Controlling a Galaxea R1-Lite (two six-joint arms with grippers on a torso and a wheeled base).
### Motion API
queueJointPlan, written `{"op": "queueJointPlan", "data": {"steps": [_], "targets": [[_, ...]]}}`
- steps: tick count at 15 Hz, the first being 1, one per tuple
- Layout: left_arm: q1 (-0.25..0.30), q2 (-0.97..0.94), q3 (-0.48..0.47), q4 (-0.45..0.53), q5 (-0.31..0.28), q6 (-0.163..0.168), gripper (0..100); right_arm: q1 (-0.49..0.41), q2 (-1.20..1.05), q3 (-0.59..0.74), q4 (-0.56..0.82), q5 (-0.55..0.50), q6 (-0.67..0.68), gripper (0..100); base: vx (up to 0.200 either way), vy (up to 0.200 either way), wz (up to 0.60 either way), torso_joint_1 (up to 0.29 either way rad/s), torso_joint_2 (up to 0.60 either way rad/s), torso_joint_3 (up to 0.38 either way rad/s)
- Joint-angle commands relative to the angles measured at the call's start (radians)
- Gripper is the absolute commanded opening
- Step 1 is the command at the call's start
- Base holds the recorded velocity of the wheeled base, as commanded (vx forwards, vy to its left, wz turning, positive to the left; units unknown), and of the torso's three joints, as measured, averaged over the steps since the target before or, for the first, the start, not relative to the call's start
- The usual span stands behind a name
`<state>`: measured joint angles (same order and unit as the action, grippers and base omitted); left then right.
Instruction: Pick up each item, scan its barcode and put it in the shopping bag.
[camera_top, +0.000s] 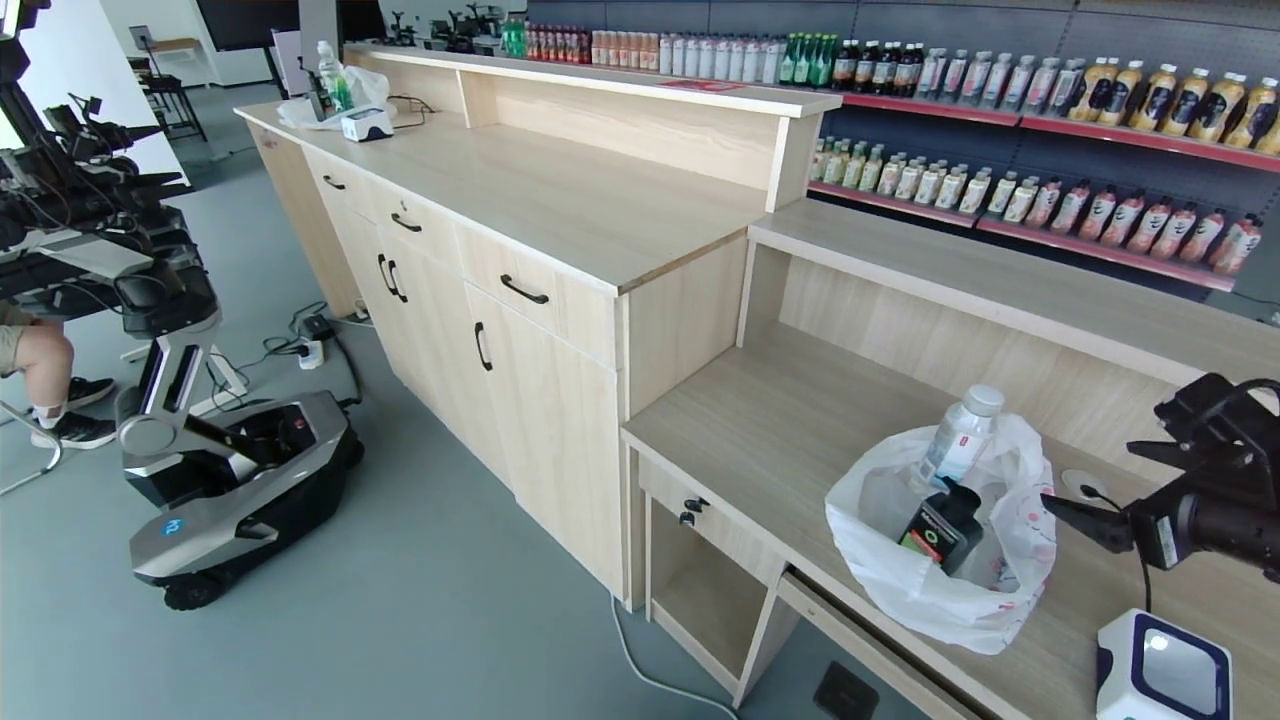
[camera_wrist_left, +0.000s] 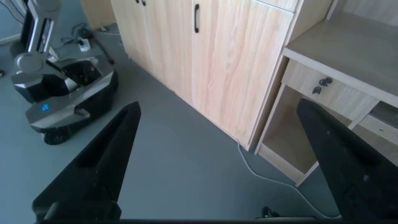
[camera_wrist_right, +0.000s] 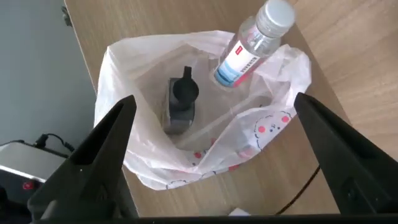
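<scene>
Hovering unit: the right gripper (camera_wrist_right: 214, 96) is hanging beside the shopping bag (camera_top: 900, 590), its fingers standing wide apart and carrying nothing.
Idle unit: the left gripper (camera_wrist_left: 217, 104) is sitting well apart from the shopping bag, over the floor, its fingers likewise spread and empty.
Bag contents: a clear bottle (camera_top: 955, 440) is leaning against the bag's far wall with its white cap poking above the rim; a black spouted pack (camera_top: 940, 525) is lying beside it, lower in the bag.
Scanner (camera_top: 1165, 665): it is sitting near the shopping bag, on the same counter.
Task progress: both visible items are resting inside the bag, so the packing is probably nearing completion.
Bottle handling: it is looking rigid, smooth and likely slippery, with moderate weight if full; the labelled mid-body is offering the surest hold.
Pack handling: it is appearing light; the body below the spout is suiting a grasp.
Bag handling: the thin film is sagging and crumpling easily; the rim is the only sensible hold.
</scene>
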<state>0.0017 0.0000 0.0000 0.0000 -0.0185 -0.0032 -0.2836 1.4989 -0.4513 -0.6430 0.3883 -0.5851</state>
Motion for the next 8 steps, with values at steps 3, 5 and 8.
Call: {"op": "queueJointPlan", "data": {"steps": [3,5,8], "targets": [[0.000,0.002,0.000,0.000,0.000,-0.001,100,-0.028,-0.232,0.016,0.082,-0.037,0.057,100,0.000,0.000,-0.60,0.004,0.00,0.001],[0.000,0.002,0.000,0.000,0.000,0.000,100,-0.031,-0.281,0.009,0.082,-0.049,0.105,100,0.000,0.000,-0.60,0.005,0.00,0.005],[0.000,0.002,0.000,0.000,0.000,-0.001,100,-0.028,-0.371,0.002,0.097,-0.224,0.248,100,0.000,0.000,-0.60,0.002,0.00,0.009]]}}
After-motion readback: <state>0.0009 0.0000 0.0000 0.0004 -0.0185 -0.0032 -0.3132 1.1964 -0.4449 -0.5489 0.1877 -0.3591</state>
